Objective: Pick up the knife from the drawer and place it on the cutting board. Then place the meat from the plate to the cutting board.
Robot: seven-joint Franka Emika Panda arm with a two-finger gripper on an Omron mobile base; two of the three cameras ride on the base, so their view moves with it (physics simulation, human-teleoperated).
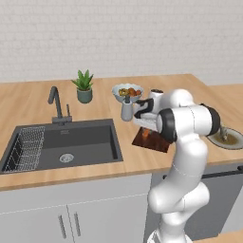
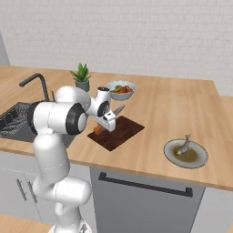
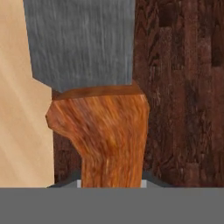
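My jaws are clamped on the orange-brown handle of the knife (image 3: 103, 131), its grey blade pointing away from the hand and tilted up over the cutting board (image 2: 117, 133). I read this as carrying it low to set it flat there. The handle sits near the board's edge towards the sink (image 1: 66, 144), so I'd want it further in. The meat (image 2: 184, 146) waits on the plate (image 2: 200, 160), well apart across bare tabletop (image 2: 173, 109), giving open room for the next reach.
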